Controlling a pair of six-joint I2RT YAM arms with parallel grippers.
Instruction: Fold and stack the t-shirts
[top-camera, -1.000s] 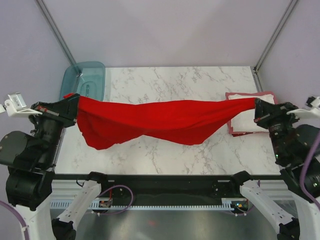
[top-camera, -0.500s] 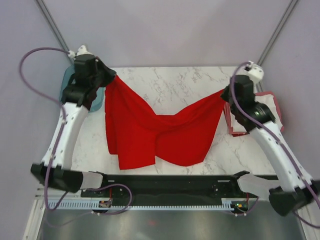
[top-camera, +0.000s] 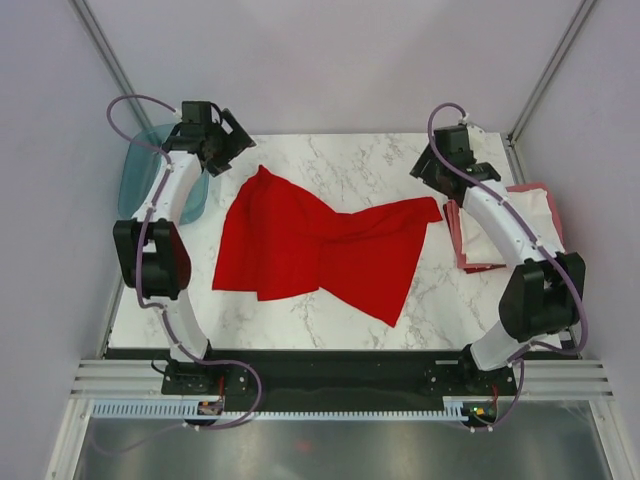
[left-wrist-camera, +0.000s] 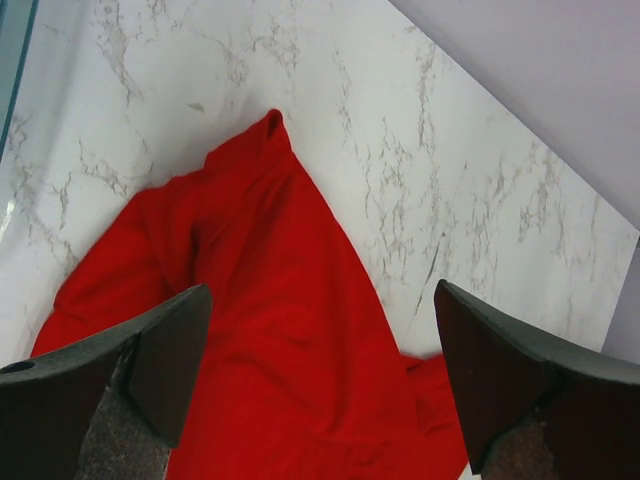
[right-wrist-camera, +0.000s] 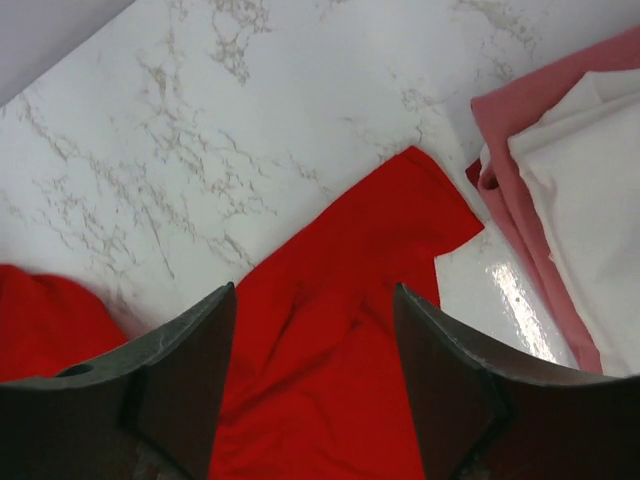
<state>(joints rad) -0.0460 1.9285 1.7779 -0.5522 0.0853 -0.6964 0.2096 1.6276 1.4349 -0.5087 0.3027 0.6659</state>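
The bright red t-shirt lies loosely spread and creased on the marble table, free of both grippers. My left gripper hovers open above its far left corner; in the left wrist view the red t-shirt lies below the wide-apart jaws of that gripper. My right gripper is open above the far right corner, and the same red cloth shows between its fingers. At the right edge, the white t-shirt rests folded on the pinkish-red t-shirt.
A translucent teal tub stands at the table's far left corner, partly behind the left arm. The right arm crosses over the folded stack. Grey walls close in the back and both sides.
Both grippers have opened and let go of the red t-shirt, which dropped from hanging between them onto the table. Both arms have swung further toward the far side.
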